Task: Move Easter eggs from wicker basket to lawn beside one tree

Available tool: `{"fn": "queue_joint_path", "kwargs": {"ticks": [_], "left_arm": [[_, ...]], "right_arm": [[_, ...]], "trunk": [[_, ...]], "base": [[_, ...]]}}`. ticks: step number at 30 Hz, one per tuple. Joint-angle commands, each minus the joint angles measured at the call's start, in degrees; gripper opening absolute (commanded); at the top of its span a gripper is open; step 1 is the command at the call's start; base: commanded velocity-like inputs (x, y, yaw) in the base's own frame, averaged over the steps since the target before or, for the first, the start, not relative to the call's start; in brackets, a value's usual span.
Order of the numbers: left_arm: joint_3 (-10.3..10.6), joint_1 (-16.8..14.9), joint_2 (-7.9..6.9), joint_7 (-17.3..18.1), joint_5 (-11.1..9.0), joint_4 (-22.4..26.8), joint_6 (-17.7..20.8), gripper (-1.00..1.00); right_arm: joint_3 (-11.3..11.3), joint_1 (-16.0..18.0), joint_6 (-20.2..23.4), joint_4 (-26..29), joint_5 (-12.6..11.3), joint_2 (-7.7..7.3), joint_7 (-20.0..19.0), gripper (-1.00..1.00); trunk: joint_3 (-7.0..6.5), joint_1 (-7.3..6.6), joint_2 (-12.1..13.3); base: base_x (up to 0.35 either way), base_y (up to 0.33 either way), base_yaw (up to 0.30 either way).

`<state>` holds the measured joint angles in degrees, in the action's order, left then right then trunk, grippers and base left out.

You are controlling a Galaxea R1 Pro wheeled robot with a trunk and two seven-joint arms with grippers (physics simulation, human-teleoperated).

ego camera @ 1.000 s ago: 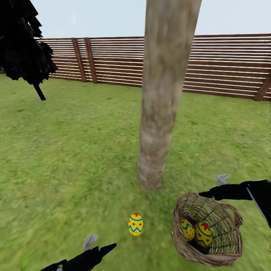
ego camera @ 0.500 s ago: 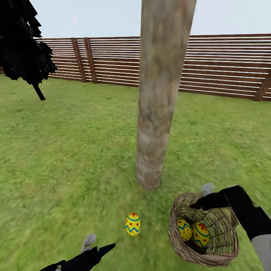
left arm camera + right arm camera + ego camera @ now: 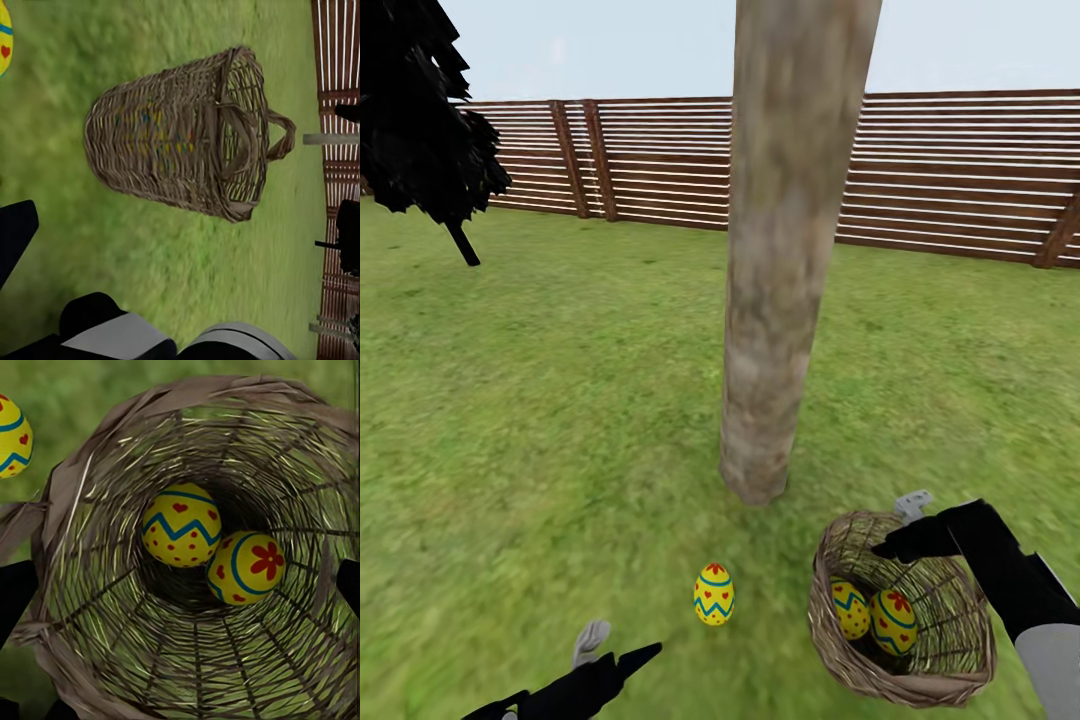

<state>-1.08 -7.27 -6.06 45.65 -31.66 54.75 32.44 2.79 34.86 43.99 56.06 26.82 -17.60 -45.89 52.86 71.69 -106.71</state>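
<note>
The wicker basket (image 3: 920, 668) stands upright on the lawn (image 3: 560, 420), right of the tree (image 3: 775, 280). Two Easter eggs (image 3: 850, 609) (image 3: 894, 621) rest deep inside it, also seen in the right wrist view as eggs (image 3: 182, 525) (image 3: 246, 568). A third egg (image 3: 714, 594) stands on the grass in front of the trunk. My right gripper (image 3: 896, 528) hovers open at the basket's far rim, its mouth facing in. My left gripper (image 3: 615, 650) is open and empty, low over the grass left of the lone egg. The left wrist view shows the basket (image 3: 180, 142) from its side.
A brown slat fence (image 3: 940, 170) runs along the back of the garden. A dark, nearly black tree (image 3: 420, 110) stands at the far left. Open grass spreads left of and behind the trunk.
My right arm has swung down and left from beyond the basket to its far rim. The view shifted slightly. The left arm has barely moved and the eggs lie as before.
</note>
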Motion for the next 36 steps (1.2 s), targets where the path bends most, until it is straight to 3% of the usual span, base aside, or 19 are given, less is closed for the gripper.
{"fn": "queue_joint_path", "kwargs": {"ticks": [1, 16, 22, 36], "left_arm": [[0.0, 0.0, 0.0, 0.0, -0.3, 0.0, 0.4, 1.0], [-0.2, 0.0, -0.08, 0.2, -0.3, 0.0, 0.4, 1.0], [-0.2, 0.0, -0.16, 0.3, -0.3, 0.0, 0.4, 1.0], [-0.2, 0.0, -0.18, 0.3, -0.3, 0.0, 0.4, 1.0]], "right_arm": [[0.1, 0.0, 0.0, 0.0, 0.5, 0.04, -0.2, 1.0], [-0.1, 0.0, -0.3, -1.3, 0.6, 0.11, 3.5, 1.0], [-0.2, 0.0, -3.5, -3.9, 0.4, 0.11, 5.5, 1.0], [-0.2, 0.0, -5.3, -4.6, 0.3, 0.11, 5.9, 1.0]], "trunk": [[0.23, 0.22, -0.4], [2.92, 3.51, -6.5], [4.0, 4.83, -8.9], [6.51, 7.91, -14.5]], "base": [[0.0, 0.0, 0.0], [0.0, 0.0, 0.0], [0.0, 0.0, 0.0], [0.0, 0.0, 0.0]]}}
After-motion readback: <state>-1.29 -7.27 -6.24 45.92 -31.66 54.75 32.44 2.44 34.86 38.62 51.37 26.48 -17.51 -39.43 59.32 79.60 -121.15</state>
